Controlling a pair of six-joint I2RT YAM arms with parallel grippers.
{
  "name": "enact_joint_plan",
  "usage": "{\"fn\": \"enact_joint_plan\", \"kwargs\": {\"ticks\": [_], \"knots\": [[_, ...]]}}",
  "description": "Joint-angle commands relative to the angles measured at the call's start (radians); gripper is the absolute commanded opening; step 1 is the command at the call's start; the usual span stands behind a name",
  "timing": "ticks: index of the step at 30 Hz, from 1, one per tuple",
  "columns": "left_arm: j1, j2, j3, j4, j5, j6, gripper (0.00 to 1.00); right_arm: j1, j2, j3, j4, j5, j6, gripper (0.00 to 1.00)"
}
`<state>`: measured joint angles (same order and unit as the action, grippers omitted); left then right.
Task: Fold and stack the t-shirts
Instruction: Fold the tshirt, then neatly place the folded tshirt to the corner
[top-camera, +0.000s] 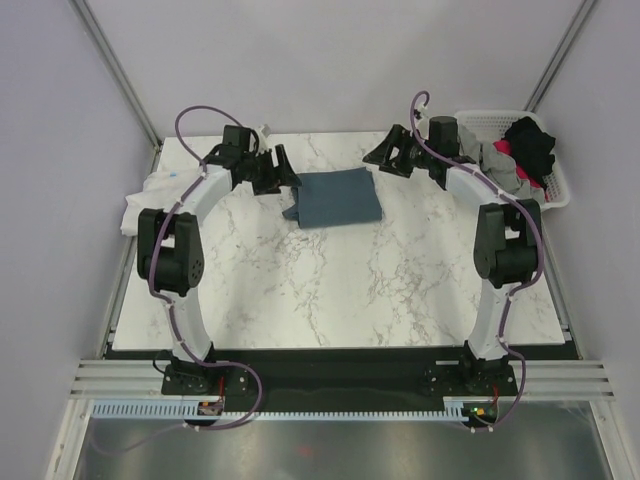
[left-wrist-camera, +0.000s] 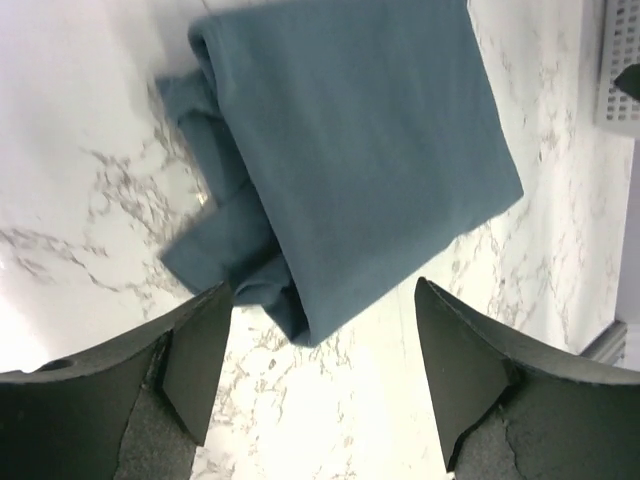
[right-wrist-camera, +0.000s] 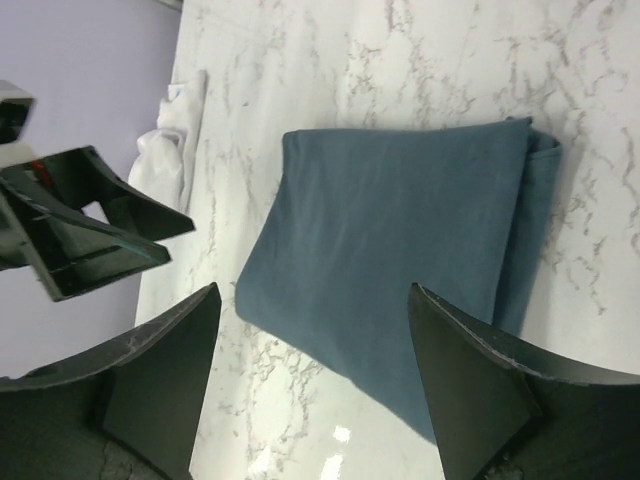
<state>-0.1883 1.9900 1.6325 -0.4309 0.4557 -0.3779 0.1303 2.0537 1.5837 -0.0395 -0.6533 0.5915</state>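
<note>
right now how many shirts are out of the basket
2. A folded blue shirt lies at the far middle of the table; a white shirt is bunched at its left edge. More clothes heaped in the basket may hide others.

This is a robotics lab test cell, not a home. Plain lilac walls (top-camera: 60, 120) and bare metal posts (top-camera: 112, 65) box in a marble-patterned table (top-camera: 330, 290). The left arm (top-camera: 180, 250) and the right arm (top-camera: 505, 245) are bolted to a black plate (top-camera: 340, 365) on aluminium rails (top-camera: 110, 380). Purple cables (top-camera: 196, 109) loop along them, and a slotted cable duct (top-camera: 330, 410) runs in front. The only homely things are a folded shirt (top-camera: 338, 198), a bunched white one and a white basket (top-camera: 562, 190) of clothes.
</note>
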Motion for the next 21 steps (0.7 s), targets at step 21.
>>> {"fn": "enact_joint_plan", "kwargs": {"ticks": [21], "knots": [[0.055,0.286,-0.025,0.135,0.279,-0.075,0.8,0.132,0.238,0.024,0.116,-0.147,0.106,0.82]]}}
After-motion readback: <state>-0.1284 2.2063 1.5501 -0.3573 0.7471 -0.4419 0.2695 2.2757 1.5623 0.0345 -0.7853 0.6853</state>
